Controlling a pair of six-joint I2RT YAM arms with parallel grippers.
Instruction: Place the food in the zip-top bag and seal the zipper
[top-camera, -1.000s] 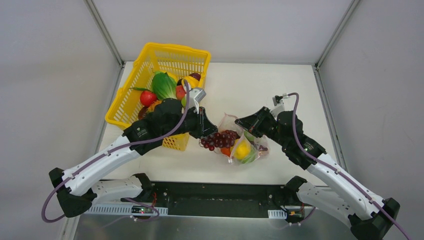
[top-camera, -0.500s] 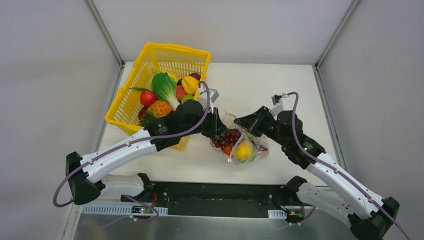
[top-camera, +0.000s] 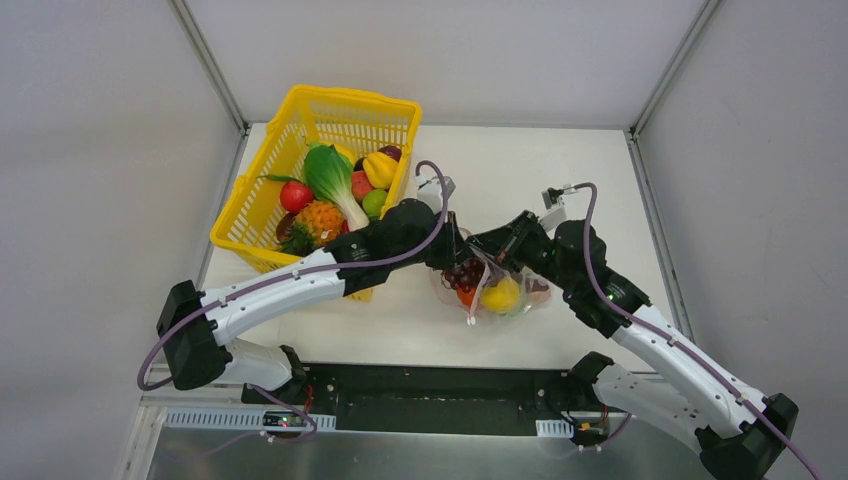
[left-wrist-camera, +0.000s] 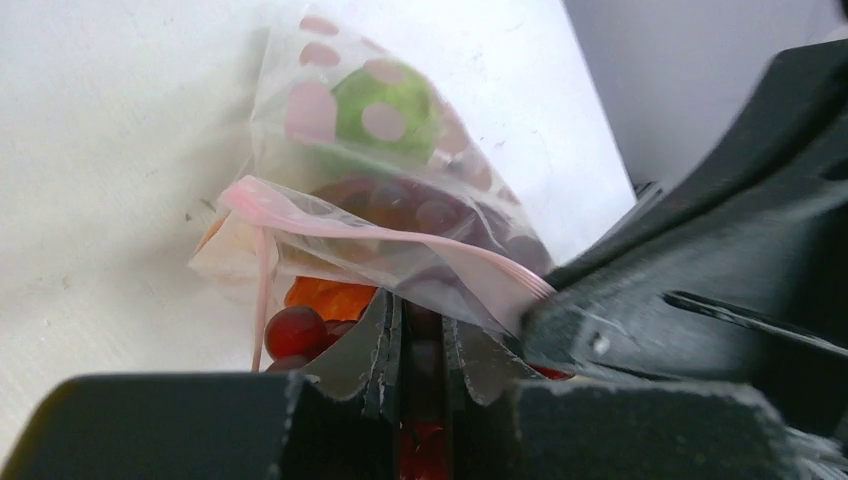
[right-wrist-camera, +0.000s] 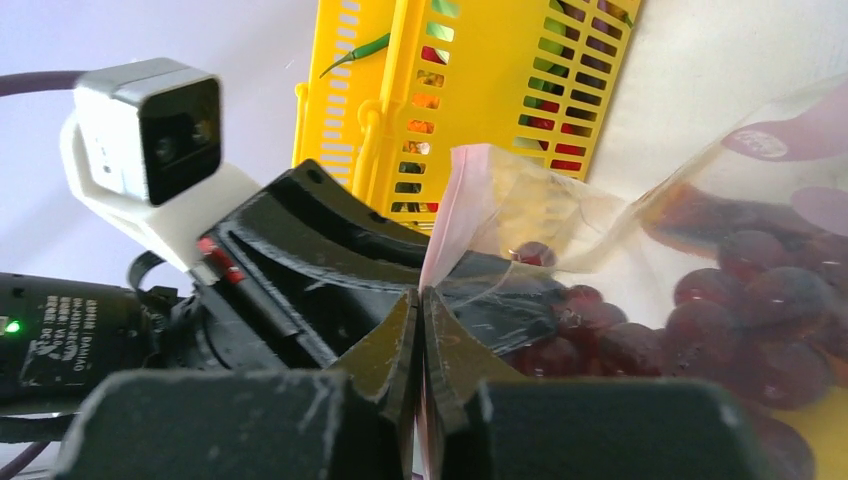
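Observation:
The clear zip-top bag (top-camera: 535, 292) lies mid-table, holding a yellow lemon (top-camera: 500, 295) and an orange piece (top-camera: 465, 297). My left gripper (top-camera: 452, 258) is at the bag's mouth, shut on the purple grapes (top-camera: 462, 272). In the left wrist view the jaws (left-wrist-camera: 422, 305) pinch the dark bunch under the pink zipper (left-wrist-camera: 380, 235); a green apple (left-wrist-camera: 385, 100) shows through the bag. My right gripper (top-camera: 490, 252) is shut on the bag's pink mouth edge (right-wrist-camera: 445, 200), holding it up (right-wrist-camera: 420, 295). Grapes (right-wrist-camera: 760, 290) show through the bag.
The yellow mesh basket (top-camera: 330, 95) stands at the back left with leafy greens (top-camera: 328, 172), a pineapple (top-camera: 312, 222), a red fruit (top-camera: 295, 195) and a yellow piece (top-camera: 378, 168). Both grippers are close together at the bag. The basket wall (right-wrist-camera: 480, 90) is just behind.
My left arm has moved a little right, holding the grapes at the bag's mouth. The bag has shifted slightly right. The right gripper has kept its hold.

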